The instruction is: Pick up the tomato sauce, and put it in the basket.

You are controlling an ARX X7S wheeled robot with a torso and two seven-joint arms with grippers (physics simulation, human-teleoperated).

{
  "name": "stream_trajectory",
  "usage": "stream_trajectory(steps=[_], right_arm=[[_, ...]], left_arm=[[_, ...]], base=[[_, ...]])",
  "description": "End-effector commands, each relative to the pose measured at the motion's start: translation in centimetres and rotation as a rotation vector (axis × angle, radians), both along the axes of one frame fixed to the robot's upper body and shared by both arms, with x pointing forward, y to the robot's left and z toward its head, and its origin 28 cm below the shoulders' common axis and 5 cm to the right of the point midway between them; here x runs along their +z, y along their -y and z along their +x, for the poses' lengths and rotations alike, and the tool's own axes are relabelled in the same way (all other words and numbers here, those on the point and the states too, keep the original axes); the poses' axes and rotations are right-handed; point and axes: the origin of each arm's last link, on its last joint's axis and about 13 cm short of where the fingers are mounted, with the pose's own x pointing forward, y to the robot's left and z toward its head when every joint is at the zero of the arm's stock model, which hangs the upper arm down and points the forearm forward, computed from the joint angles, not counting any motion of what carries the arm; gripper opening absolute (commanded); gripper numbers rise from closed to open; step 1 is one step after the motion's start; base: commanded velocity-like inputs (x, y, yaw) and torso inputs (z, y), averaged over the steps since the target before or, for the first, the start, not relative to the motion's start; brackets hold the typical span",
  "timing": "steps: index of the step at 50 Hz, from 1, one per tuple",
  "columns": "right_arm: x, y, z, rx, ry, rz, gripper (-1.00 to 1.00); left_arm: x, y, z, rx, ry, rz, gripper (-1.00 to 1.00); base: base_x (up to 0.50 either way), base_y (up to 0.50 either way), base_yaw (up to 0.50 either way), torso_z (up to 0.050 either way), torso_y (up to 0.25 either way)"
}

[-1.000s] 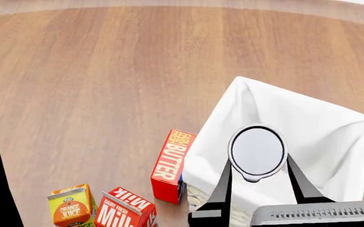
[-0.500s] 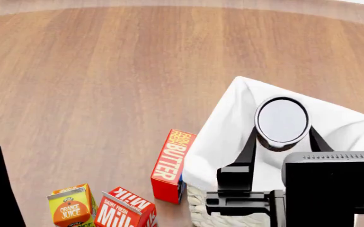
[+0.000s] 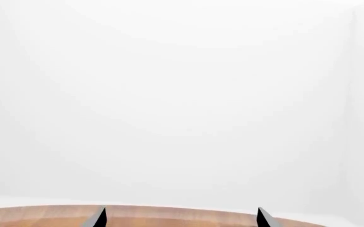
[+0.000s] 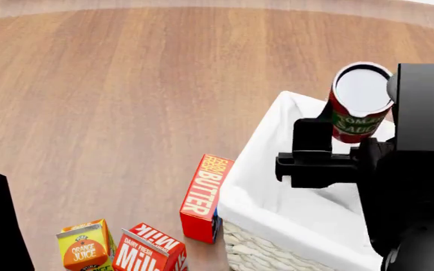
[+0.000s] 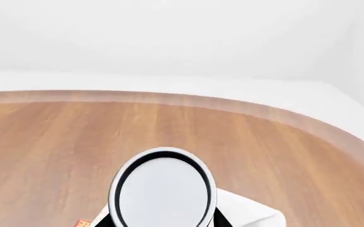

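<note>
Round wooden table (image 4: 126, 84). On it: wicker basket (image 4: 277, 220) with white liner, butter carton (image 4: 204, 197) beside it, milk carton (image 4: 149, 251), orange juice carton (image 4: 85, 245).

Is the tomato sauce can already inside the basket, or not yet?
Not yet. The tomato sauce can is held up in the right gripper above the basket.

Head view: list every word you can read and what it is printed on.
"BUTTER", with small blurred words beside it: red butter carton.
"ORANGE JUICE": orange juice carton.
"DAIRY FRESH" and "Milk", cut off at the frame edge: milk carton.
"TOM… SAU…", partly hidden: tomato sauce held over the basket.
</note>
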Motion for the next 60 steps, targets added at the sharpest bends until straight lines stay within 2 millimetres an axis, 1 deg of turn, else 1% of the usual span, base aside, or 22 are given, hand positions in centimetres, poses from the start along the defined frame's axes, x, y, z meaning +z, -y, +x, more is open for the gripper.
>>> stream_trajectory(steps=[1,4,7,8,10,14,16,18,21,22,26,27,28,33,39,40,41,43,47,49,56,60], right_arm=[[4.4,1.2,-0.2,0.034,-0.051,0.043,-1.0],[5.1,1.3,-0.2,0.039,-0.074,0.038,-1.0],[5.9,1.7,-0.1,0.017,-0.16,-0.027,-1.0],[6.4,1.8,0.0,0.006,-0.178,-0.004,-1.0],[7.5,2.0,0.1,0.002,-0.193,-0.031,-1.0],[8.2,2.0,0.6,0.036,-0.272,-0.001,-1.0],[8.1,2.0,1.0,0.026,-0.321,-0.018,-1.0],[7.8,1.7,1.6,0.056,-0.372,0.021,-1.0],[7.8,1.5,2.4,0.031,-0.411,0.048,-1.0],[8.0,1.5,3.0,0.017,-0.414,0.075,-1.0],[8.3,1.3,3.9,0.033,-0.411,0.133,-1.0],[8.2,1.2,4.4,0.006,-0.472,0.107,-1.0],[8.3,1.1,4.6,0.026,-0.442,0.137,-1.0],[8.8,0.6,6.0,0.013,-0.458,0.195,-1.0],[9.0,0.1,7.6,-0.043,-0.496,0.209,-1.0],[9.0,0.0,8.0,-0.108,-0.469,0.166,-1.0],[8.9,-0.1,8.1,-0.107,-0.498,0.128,-1.0],[8.9,-0.4,8.5,-0.145,-0.53,0.193,-1.0],[9.6,-0.8,9.2,-0.108,-0.567,0.298,-1.0],[9.7,-0.9,9.5,-0.086,-0.585,0.295,-1.0],[9.3,-1.3,10.8,-0.168,-0.614,0.36,-1.0],[8.4,-1.8,11.8,-0.218,-0.647,0.375,-1.0]], left_arm=[[0.0,0.2,0.0,-0.008,-0.004,-0.003,1.0],[-0.1,0.2,-0.1,-0.012,-0.005,-0.002,1.0],[-0.1,0.3,0.0,-0.016,-0.007,-0.002,1.0],[-0.1,0.3,0.0,-0.016,-0.007,-0.002,1.0],[-0.1,0.3,0.0,-0.017,-0.008,-0.003,1.0],[-0.2,0.4,0.0,-0.019,-0.01,0.0,1.0],[-0.1,0.4,0.0,-0.02,-0.01,0.0,1.0],[-0.1,0.4,0.0,-0.018,-0.009,-0.001,1.0],[-0.1,0.3,0.0,-0.016,-0.008,-0.002,1.0],[-0.1,0.3,0.0,-0.015,-0.008,-0.003,1.0],[-0.1,0.3,0.0,-0.016,-0.008,-0.002,1.0],[-0.1,0.3,0.1,-0.015,-0.009,-0.001,1.0],[-0.1,0.3,0.1,-0.015,-0.01,-0.003,1.0],[-0.2,0.2,0.2,-0.013,-0.012,-0.002,1.0],[-0.3,0.2,0.2,-0.014,-0.013,-0.003,1.0],[-0.3,0.2,0.3,-0.014,-0.014,-0.002,1.0],[-0.3,0.2,0.2,-0.014,-0.013,-0.003,1.0],[-0.3,0.2,0.3,-0.014,-0.014,-0.004,1.0],[-0.3,0.2,0.3,-0.016,-0.015,-0.004,1.0],[-0.3,0.2,0.3,-0.018,-0.016,-0.005,1.0],[-0.3,0.1,0.4,-0.014,-0.017,-0.006,1.0],[-0.4,0.0,0.4,-0.011,-0.02,-0.007,1.0]], base=[[0.0,0.0,0.0,0.0,0.0],[0.0,0.0,0.0,0.0,0.0],[0.0,0.0,0.0,0.0,0.0],[0.0,0.0,0.0,0.0,0.0],[0.0,0.0,0.0,0.0,0.0],[0.0,0.0,0.0,0.0,0.0],[0.0,0.0,0.0,0.0,0.0],[0.0,0.0,0.0,0.0,0.0],[0.0,0.0,0.0,0.0,0.0],[0.0,0.0,0.0,0.0,0.0],[0.0,0.0,0.0,0.0,0.0],[0.0,0.0,0.0,0.0,0.0],[0.0,0.0,0.0,0.0,0.0],[0.0,0.0,0.0,0.0,0.0],[0.0,0.0,0.0,0.0,0.0],[0.0,0.0,0.0,0.0,0.0],[0.0,0.0,0.0,0.0,0.0],[0.0,0.0,0.0,0.0,0.0],[0.0,0.0,0.0,0.0,0.0],[0.0,0.0,0.0,0.0,0.0],[0.0,0.0,0.0,0.0,0.0],[0.0,0.0,0.0,0.0,0.0]])
